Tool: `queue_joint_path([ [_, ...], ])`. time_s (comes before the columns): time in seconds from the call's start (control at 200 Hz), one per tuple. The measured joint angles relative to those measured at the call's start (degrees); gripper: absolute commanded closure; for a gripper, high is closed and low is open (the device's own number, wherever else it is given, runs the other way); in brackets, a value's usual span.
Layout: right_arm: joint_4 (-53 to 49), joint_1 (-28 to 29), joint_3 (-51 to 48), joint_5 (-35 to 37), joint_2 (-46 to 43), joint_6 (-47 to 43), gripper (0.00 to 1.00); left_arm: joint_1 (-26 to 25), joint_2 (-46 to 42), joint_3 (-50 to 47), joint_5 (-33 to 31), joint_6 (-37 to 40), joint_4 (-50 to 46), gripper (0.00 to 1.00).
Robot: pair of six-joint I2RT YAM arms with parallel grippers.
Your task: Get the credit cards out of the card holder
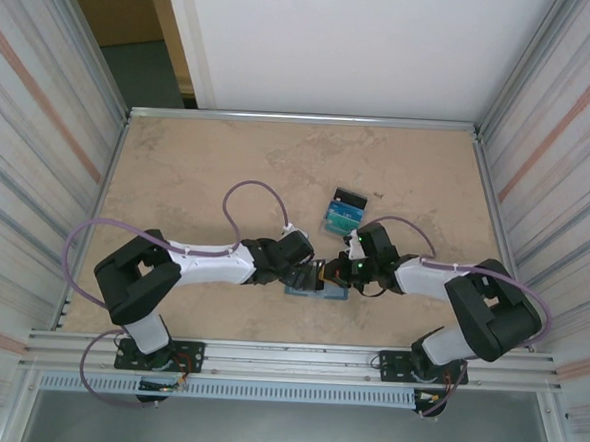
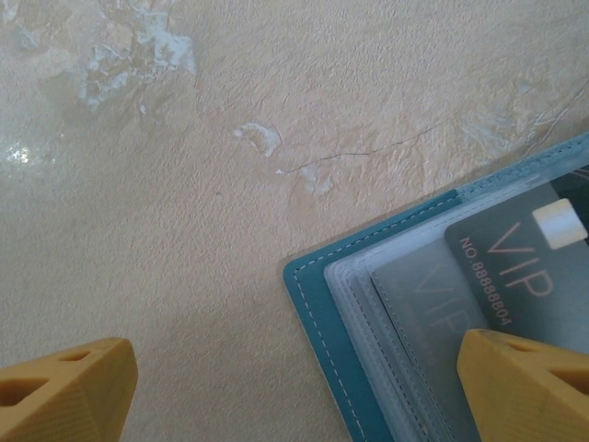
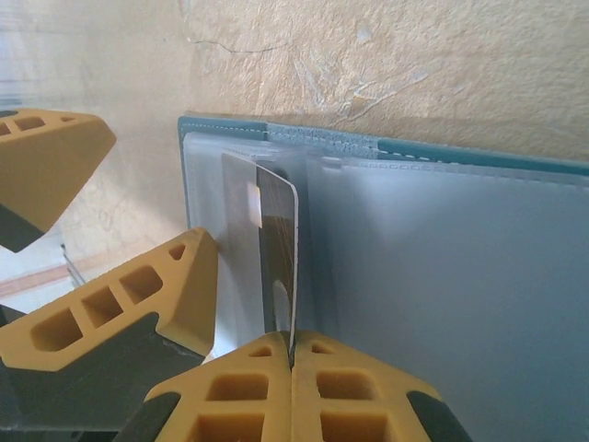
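Evidently gripping the thin, stiff, slick black card by its exposed edge with right claw clamped; left claw spread wide, empty.

- beige marbled stone-look tabletop under me, with pale scuffs and a thin crack up close
- silver aluminium rail along its far edge
- striped corrugated side walls on both sides of me
- flat white back panel
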Motion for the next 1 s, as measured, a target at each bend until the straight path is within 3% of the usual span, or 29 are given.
queue_joint_path([
  [0.997,-21.84,-1.86,0.66,13.07,-17.57,-5.79,1.00,-0.13,0.00,1.25,-3.45,2.71,-2.73,0.09],
])
